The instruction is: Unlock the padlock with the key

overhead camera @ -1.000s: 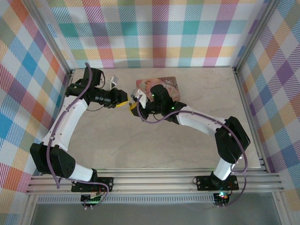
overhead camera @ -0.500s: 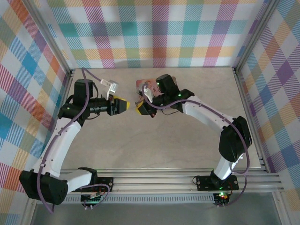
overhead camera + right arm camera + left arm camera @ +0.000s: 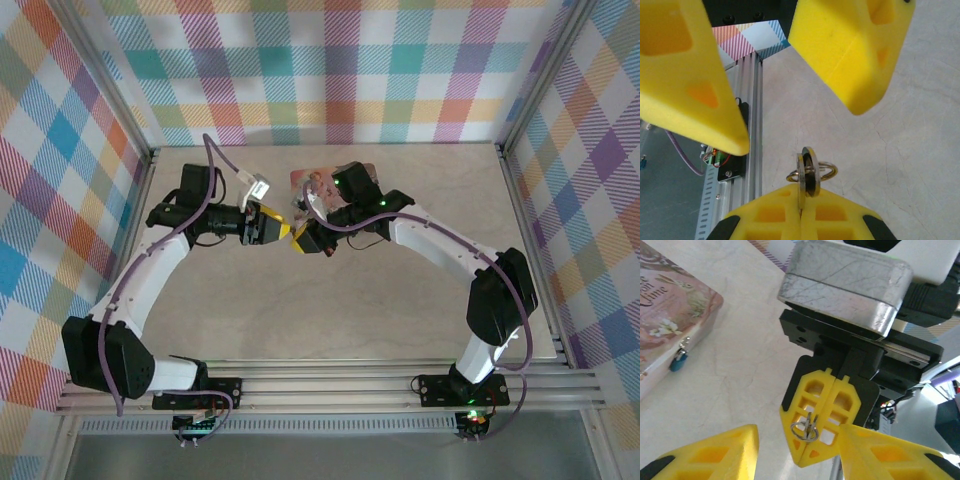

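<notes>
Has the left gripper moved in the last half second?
Yes. The left gripper has shifted right, toward the tin and the right gripper holding the key.

The desk is a pale, beige, faintly marbled surface, level, bounded at its sides and near edge by aluminium rails. One item lies directly on it: a pink picture-printed rectangular tin, flat, lid closed, at the far middle of the desk. In the left wrist view the tin carries a small teal-blue padlock hanging at its side wall; whether the padlock touches the desk cannot be told.
</notes>
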